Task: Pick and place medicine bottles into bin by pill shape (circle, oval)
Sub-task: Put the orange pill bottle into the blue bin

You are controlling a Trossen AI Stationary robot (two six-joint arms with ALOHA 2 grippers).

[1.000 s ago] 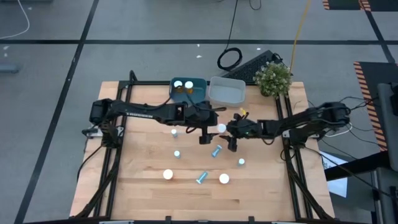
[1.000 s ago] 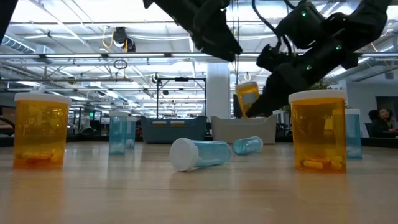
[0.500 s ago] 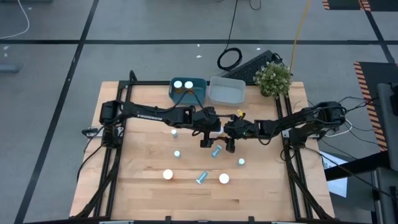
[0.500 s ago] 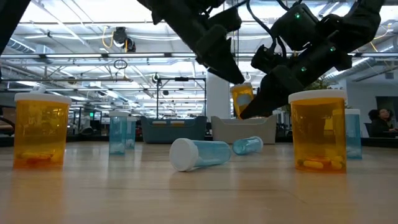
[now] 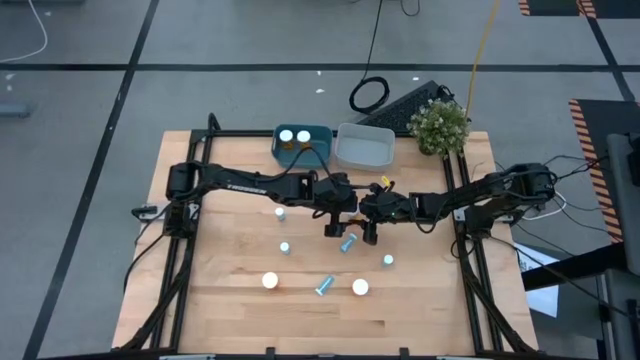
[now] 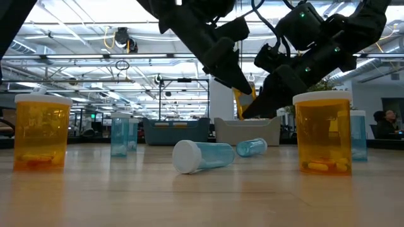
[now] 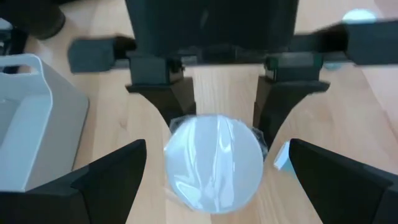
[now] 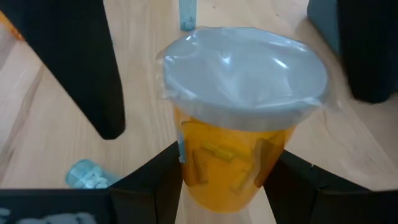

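Note:
An orange medicine bottle [image 8: 231, 163] with a wide white cap [image 7: 214, 163] hangs above the table's middle, and my right gripper [image 5: 368, 222] is shut on it. My left gripper [image 5: 338, 214] stands open right at the bottle's cap end. Its two fingers [image 7: 99, 183] flank the cap with a gap on each side. In the low view only a strip of the orange bottle [image 6: 243, 101] shows between the two grippers. More bottles stand or lie on the table: orange ones [image 5: 270, 281] with white caps and slim pale-blue ones [image 5: 348, 242]. My right gripper pinches the orange bottle's body just below the cap [image 8: 186, 155] between its two fingers, one on each side. The fingers come from the table's right side, slanting a little down. The bottle is lifted clear of the table and tilted, its cap toward my left gripper.
A teal bin [image 5: 322, 133] with two white-capped bottles and a pale bin [image 5: 364, 147] stand at the far edge, with a plant [image 5: 440, 125] to their right. Upright blue bottles [image 5: 284, 247] and two lying ones [image 5: 324, 286] dot the near half of the table.
My left gripper has moved toward the table's right and down, closing in on the bottle until its open fingers flank the cap. My right gripper has shifted slightly toward the left gripper with the bottle, which stays clear of the table.

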